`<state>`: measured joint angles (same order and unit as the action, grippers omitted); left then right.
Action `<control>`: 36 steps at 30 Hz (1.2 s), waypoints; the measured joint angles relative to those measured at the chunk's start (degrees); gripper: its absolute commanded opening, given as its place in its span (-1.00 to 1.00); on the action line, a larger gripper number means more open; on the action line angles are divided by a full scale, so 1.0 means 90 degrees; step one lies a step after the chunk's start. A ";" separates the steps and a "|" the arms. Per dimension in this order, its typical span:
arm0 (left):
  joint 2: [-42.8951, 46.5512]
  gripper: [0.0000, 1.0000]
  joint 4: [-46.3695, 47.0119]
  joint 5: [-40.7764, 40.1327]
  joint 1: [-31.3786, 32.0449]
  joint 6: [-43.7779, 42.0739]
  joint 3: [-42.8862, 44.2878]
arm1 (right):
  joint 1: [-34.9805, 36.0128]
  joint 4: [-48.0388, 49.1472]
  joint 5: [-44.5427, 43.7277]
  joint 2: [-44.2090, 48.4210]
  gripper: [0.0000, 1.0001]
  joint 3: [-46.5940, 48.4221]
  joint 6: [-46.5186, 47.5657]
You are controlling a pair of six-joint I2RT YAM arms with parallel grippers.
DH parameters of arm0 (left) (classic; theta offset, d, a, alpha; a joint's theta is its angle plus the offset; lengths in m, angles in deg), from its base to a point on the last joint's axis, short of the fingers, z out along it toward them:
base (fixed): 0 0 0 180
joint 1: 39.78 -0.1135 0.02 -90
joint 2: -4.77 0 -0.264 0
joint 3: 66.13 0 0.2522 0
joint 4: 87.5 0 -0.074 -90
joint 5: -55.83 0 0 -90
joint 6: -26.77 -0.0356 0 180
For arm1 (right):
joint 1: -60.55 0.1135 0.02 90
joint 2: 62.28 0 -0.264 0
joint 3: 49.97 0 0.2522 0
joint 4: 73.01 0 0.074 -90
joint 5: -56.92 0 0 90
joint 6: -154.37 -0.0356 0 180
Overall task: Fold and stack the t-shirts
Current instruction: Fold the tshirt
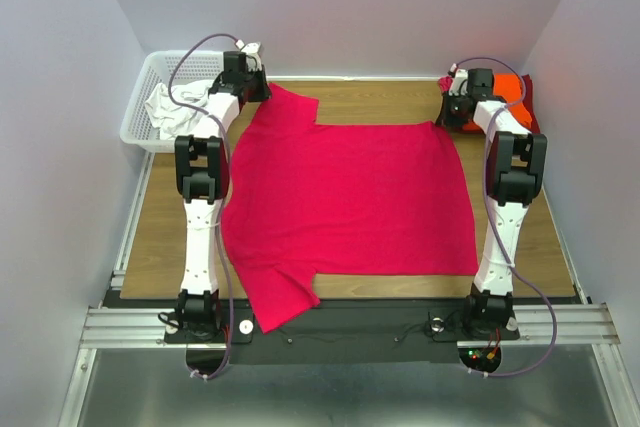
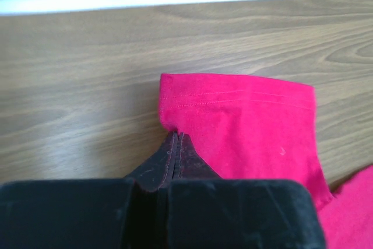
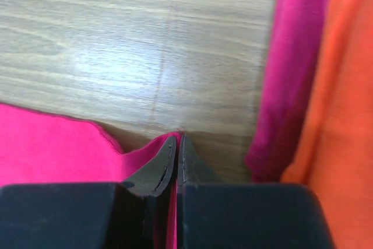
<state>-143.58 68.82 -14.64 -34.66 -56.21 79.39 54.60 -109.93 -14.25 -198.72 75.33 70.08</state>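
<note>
A bright pinkish-red t-shirt [image 1: 350,197] lies spread flat across the wooden table [image 1: 160,232]. One sleeve hangs over the near edge. My left gripper [image 1: 257,87] is at the far left sleeve. In the left wrist view that gripper [image 2: 175,134] is shut on the corner of the sleeve hem [image 2: 233,121]. My right gripper [image 1: 452,112] is at the shirt's far right corner. Seen from its wrist, the right gripper [image 3: 178,137] is shut with pink cloth [image 3: 52,150] pinched between the fingers. An orange t-shirt [image 1: 512,87] lies on a darker red t-shirt [image 1: 531,117] at the back right.
A white basket [image 1: 140,117] holding white cloth [image 1: 178,107] stands at the back left, just left of my left arm. In the right wrist view the darker red shirt [image 3: 291,86] and the orange shirt [image 3: 344,115] lie close to the right of my fingers. Walls close in on three sides.
</note>
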 measured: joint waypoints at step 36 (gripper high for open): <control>0.4099 -1.00 0.0430 0.0901 -0.0245 -0.1940 -0.4163 | -0.0498 -0.0051 0.0678 0.1868 -0.99 -0.1608 0.0879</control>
<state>-106.69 72.69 -6.54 -36.86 -73.67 41.93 50.12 -110.39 -8.15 -181.92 60.86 77.99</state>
